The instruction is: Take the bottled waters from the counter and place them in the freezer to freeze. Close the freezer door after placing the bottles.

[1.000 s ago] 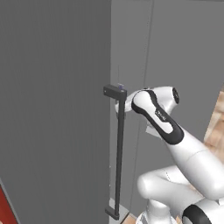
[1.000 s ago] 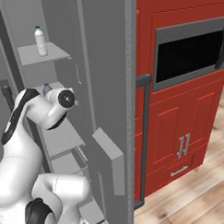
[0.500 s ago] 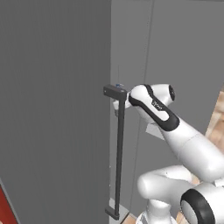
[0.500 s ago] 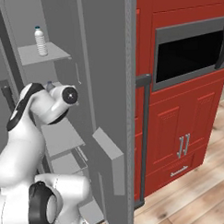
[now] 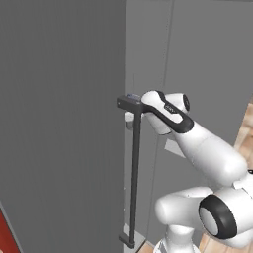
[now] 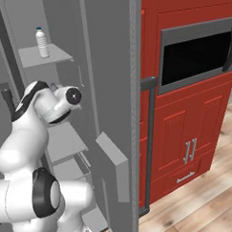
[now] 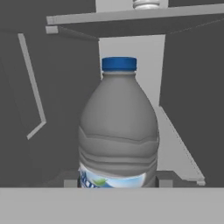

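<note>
The hand view is showing what neither base view offers: a bottled water (image 7: 118,127) standing upright directly ahead of the hand, blue cap up, its label band sitting at the bottom of the picture between the two finger tips (image 7: 70,183), which are flanking its base on either side; whether they are actually pressing on the plastic cannot be told from here. Behind it the pale inner wall of the freezer (image 7: 131,70) is running back to a lit rear panel, with a shelf (image 7: 131,15) crossing overhead and the underside of another bottle just peeking above it. The right base view is giving the wider picture: the arm is reaching into the open compartment, and a second bottle (image 6: 41,43) is standing upright on the upper shelf (image 6: 43,56), well above the wrist. A lower shelf (image 6: 66,141) is lying bare beneath the arm, leaving open room there. The left base view is looking at the outside of the neighbouring door (image 5: 59,123), shut, with its long dark bar handle (image 5: 134,173) running down just beside the arm's wrist; the handle's top bracket is sitting very near the wrist, so clearance on that edge is tight. To the right, the red cabinets (image 6: 195,133) with the built-in oven (image 6: 196,57) are standing well apart from the arm.
</note>
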You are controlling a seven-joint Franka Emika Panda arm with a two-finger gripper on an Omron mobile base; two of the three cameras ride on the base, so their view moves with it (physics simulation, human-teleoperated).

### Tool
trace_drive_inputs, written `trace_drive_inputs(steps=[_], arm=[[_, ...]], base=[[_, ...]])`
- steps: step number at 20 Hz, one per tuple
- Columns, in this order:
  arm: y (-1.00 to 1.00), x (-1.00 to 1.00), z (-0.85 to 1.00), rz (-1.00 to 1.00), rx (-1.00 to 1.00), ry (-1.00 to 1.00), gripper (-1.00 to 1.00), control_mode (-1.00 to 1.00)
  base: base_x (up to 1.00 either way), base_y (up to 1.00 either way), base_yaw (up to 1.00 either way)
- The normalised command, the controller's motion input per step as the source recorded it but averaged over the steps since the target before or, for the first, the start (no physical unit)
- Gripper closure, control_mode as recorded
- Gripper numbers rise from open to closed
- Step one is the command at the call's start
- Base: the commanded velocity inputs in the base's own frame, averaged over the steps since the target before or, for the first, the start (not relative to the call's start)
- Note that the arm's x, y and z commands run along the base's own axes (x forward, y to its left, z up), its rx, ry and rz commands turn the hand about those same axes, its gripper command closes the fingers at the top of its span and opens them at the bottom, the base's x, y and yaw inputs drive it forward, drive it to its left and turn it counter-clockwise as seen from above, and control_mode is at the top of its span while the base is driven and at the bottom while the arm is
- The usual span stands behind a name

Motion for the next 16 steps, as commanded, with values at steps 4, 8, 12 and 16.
trace_drive_inputs(steps=[4,8,12,16], arm=[[0.17,0.24,-0.05,0.00,0.00,0.00,1.00,-1.00],[0.08,0.27,-0.03,0.01,0.00,0.00,1.00,-1.00],[0.06,0.28,-0.06,0.05,0.00,0.00,1.00,-1.00],[0.00,0.16,-0.02,0.13,0.00,-0.03,1.00,-1.00]], base=[[0.00,0.00,0.00],[0.00,0.00,0.00],[0.00,0.00,0.00],[0.00,0.00,0.00]])
